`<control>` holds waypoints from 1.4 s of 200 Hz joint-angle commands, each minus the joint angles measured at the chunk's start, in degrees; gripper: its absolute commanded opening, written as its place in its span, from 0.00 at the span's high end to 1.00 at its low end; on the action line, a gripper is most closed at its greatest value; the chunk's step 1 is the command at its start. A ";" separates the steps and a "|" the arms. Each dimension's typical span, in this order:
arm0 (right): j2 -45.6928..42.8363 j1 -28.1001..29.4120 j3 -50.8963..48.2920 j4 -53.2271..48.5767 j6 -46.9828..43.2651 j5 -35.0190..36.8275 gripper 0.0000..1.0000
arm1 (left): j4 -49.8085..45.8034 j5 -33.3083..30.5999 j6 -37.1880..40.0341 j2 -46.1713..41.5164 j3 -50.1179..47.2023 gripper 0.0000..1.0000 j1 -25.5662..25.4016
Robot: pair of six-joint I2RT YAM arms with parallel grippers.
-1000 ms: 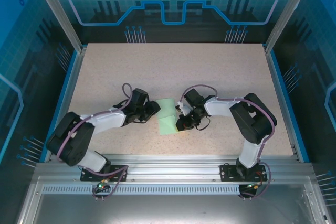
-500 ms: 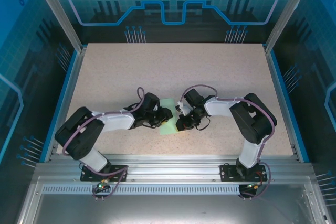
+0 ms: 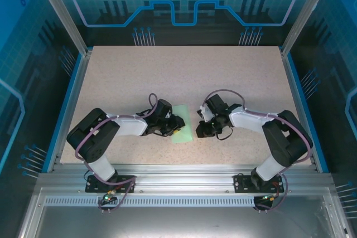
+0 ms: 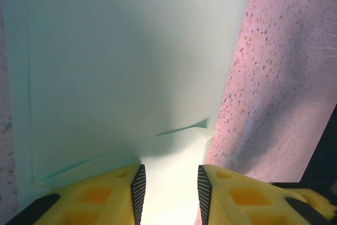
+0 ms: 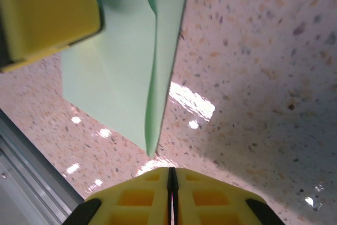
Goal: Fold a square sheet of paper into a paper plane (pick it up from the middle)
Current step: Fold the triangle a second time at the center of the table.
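We feared our left pincer (image 4: 169, 177), tips apart on the sheet of paper (image 4: 131, 67), could shove it crooked, as our right pincer (image 5: 172, 175), tips together, seemed off it.

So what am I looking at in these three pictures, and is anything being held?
A left arm and a right arm, both robots, are bolted to the near edge of a speckled table. The wide picture comes from a camera above and behind them; the two close-ups come from a camera on each wrist. Between the arms lies a pale green sheet of paper, partly folded. The left pincer has its yellow fingers apart over the paper's edge, with a raised fold of it between them. The right pincer is shut and empty, just beside the paper.
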 commanded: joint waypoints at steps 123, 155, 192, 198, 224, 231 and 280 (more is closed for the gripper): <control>10.82 3.87 3.55 3.87 3.73 -3.57 0.89 | -3.92 -0.58 2.93 1.54 2.81 0.64 -0.19; 10.12 1.54 0.56 3.93 2.58 -6.82 0.87 | -5.42 -1.49 3.35 2.51 3.14 0.67 -0.17; 9.66 -0.38 -1.32 4.54 2.04 -9.56 0.86 | -5.61 -1.91 3.25 4.10 3.39 0.69 -0.19; 9.57 -0.79 -1.61 4.64 2.06 -10.11 0.86 | -5.82 -2.02 3.24 4.34 3.42 0.70 -0.19; 8.69 -2.45 -2.70 4.45 1.89 -11.05 0.85 | -6.02 -2.29 3.20 4.90 3.66 0.71 -0.13; 8.52 -2.86 -2.92 4.06 1.69 -11.18 0.85 | -6.06 -2.33 3.24 5.15 3.61 0.71 -0.18; 7.90 -4.19 -5.31 1.04 0.01 -9.20 0.85 | -6.30 -2.33 3.44 5.70 4.00 0.71 -0.18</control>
